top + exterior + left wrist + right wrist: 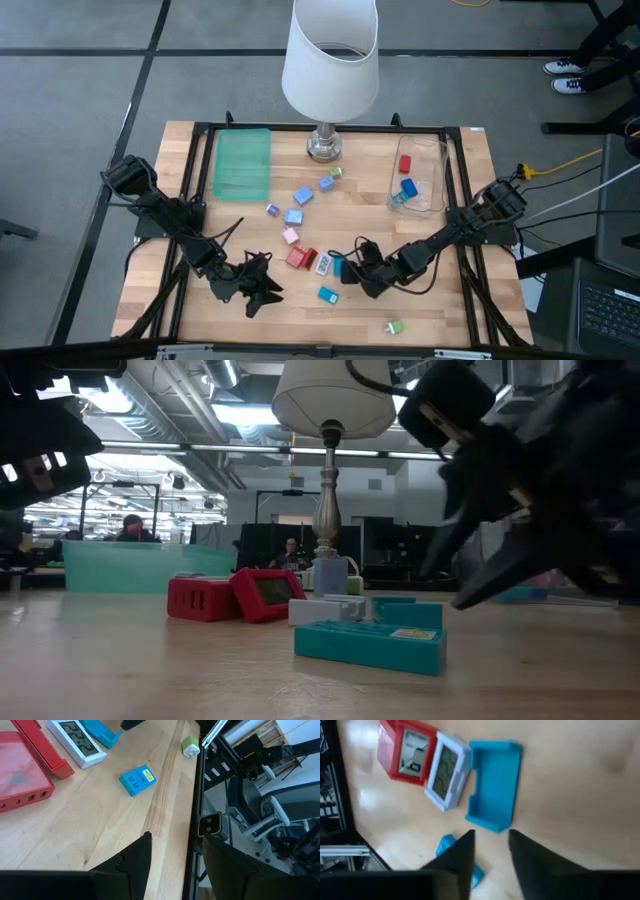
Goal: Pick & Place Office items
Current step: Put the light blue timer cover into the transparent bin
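1. Right gripper (352, 268) hangs low over the table just beside the blue tray-shaped piece (494, 784) — fingers part-open, holding nothing, likely lined up to grab it.
2. Left gripper (262, 288) waits nearby, part-open, empty.
3. Other office items (300, 195) lie scattered mid-table — three already sit in the clear bin (436, 165).

The high view looks down at a slant on the whole wooden table (440, 300) from far above. The low view sits at table-top height, very close behind a small teal block with a yellow label (370, 645), facing level into the room. The right wrist view looks steeply down at close range, the left slantwise across the table and past its edge; both share a white digital clock piece (77, 737), also seen from above.
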`<state>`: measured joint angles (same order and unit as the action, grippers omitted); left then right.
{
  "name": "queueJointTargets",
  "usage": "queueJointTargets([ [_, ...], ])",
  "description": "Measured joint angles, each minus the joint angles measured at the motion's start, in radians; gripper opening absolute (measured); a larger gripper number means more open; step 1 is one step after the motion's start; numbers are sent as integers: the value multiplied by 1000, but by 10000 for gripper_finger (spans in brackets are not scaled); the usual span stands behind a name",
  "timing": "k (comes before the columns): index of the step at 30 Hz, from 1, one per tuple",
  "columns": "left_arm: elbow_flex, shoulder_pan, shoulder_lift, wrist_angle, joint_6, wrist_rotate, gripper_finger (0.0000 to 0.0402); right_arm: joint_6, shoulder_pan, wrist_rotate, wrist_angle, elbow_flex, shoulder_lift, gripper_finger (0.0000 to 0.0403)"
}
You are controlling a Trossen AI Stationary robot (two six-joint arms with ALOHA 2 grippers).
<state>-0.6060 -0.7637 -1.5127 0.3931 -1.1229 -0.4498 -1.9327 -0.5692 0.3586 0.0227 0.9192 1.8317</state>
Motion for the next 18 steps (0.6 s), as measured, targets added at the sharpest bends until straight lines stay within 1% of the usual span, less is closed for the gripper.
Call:
queueJointTargets([
  [3,0,0,0,0,-6,1,168,89,26,-11,0,0,0,195],
  [5,0,0,0,0,-9,1,168,171,44,-38,0,0,0,229],
  [7,0,0,0,0,-16,2,168,258,62,-90,0,0,0,255],
  [9,0,0,0,1,-19,8,168,329,77,-141,0,0,0,269],
  [11,0,0,0,1,-19,9,168,392,87,-166,3,0,-6,272],
  [13,0,0,0,1,-19,9,168,454,94,-165,1,1,-24,266],
  [18,0,0,0,0,-37,11,168,607,132,-160,57,1,-111,230],
])
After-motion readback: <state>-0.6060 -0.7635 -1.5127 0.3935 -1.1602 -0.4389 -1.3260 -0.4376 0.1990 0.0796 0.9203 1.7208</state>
